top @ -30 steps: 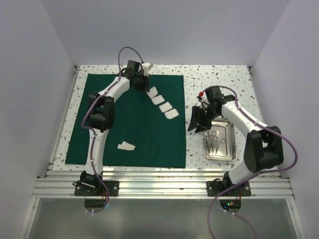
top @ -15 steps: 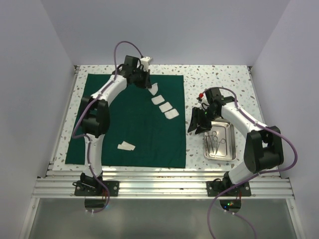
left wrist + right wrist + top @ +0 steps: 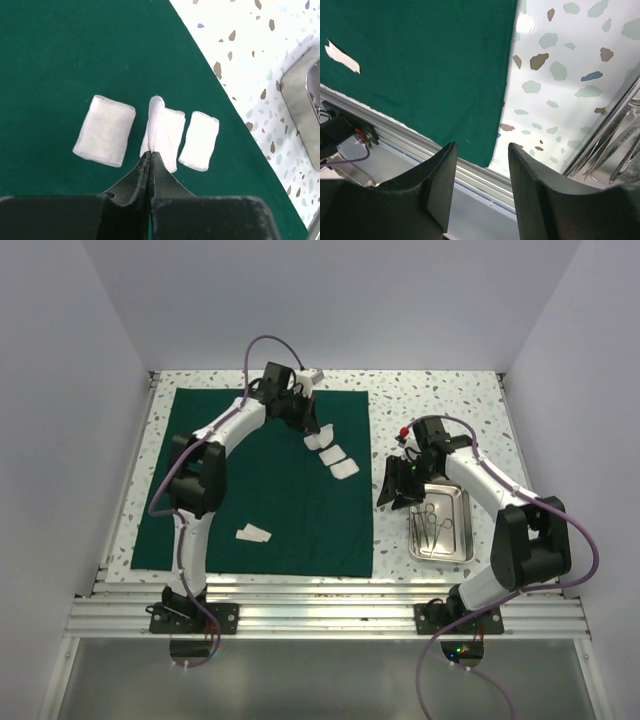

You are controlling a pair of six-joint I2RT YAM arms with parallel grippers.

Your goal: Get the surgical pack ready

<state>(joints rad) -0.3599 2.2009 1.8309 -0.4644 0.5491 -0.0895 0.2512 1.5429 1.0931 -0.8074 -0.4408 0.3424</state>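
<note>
The left gripper (image 3: 151, 156) clamps one gauze square (image 3: 159, 122) edge-up over the gauze row (image 3: 330, 450) toward the cloth's (image 3: 260, 502) far right corner; the right gripper (image 3: 480, 155) stands parted, empty, farther off.

The top camera looked down from above the near edge over the whole speckled white table (image 3: 440, 400). Both wrist cameras hung close, sharing its dark green square cloth (image 3: 290, 510).

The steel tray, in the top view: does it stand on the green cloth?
No, the steel tray stands on the bare speckled table, to the right of the green cloth and apart from its edge.
</note>
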